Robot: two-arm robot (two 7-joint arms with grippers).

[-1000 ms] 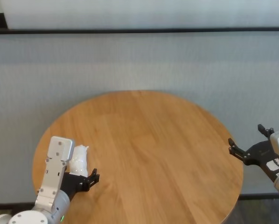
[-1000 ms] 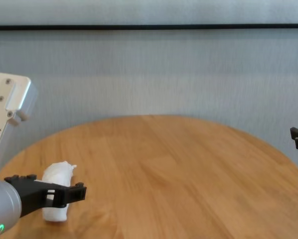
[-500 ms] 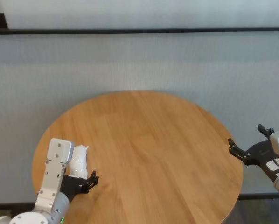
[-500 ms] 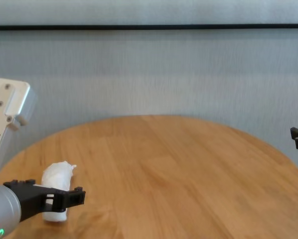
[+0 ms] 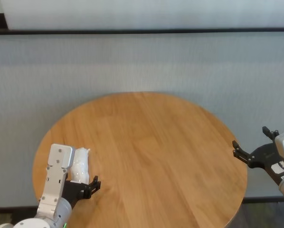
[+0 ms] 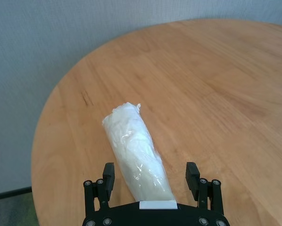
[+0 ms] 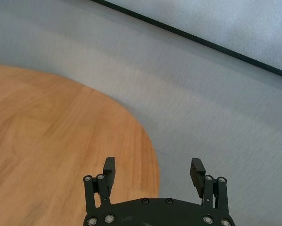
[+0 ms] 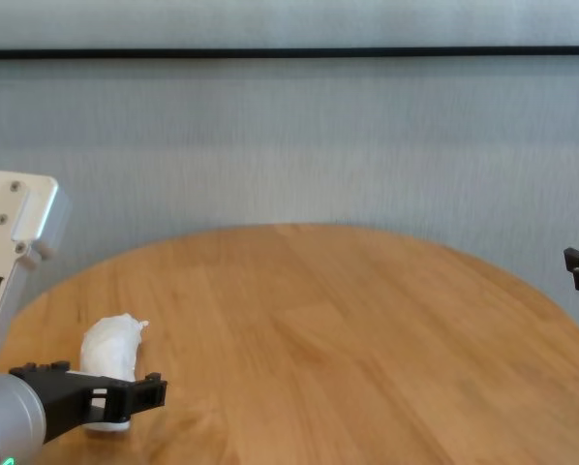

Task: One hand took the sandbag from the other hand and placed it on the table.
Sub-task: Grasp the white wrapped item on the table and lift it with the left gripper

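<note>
Round table (image 5: 146, 142) of light brown wood planks, grain visible, w/ a dark streak near its rim in the left wrist view. Behind it a pale grey textured wall w/ a thin black rail across, lighter band above that; a strip of dark floor shows below the rim.

Sandbag (image 6: 136, 153) lies on the table at approx 8 o'clock, near the edge: white, lumpy, shiny plastic, twisted end pointing toward the back of the table. Left gripper (image 6: 153, 173) is low over its near end, fingers (image 6: 108, 174) spread wide either side, not pinching it.

Right gripper (image 5: 254, 143) hangs just off the rim at approx 4 o'clock, fingers (image 7: 110, 167) spread too, nothing between them; wood to one side, grey wall beyond.
</note>
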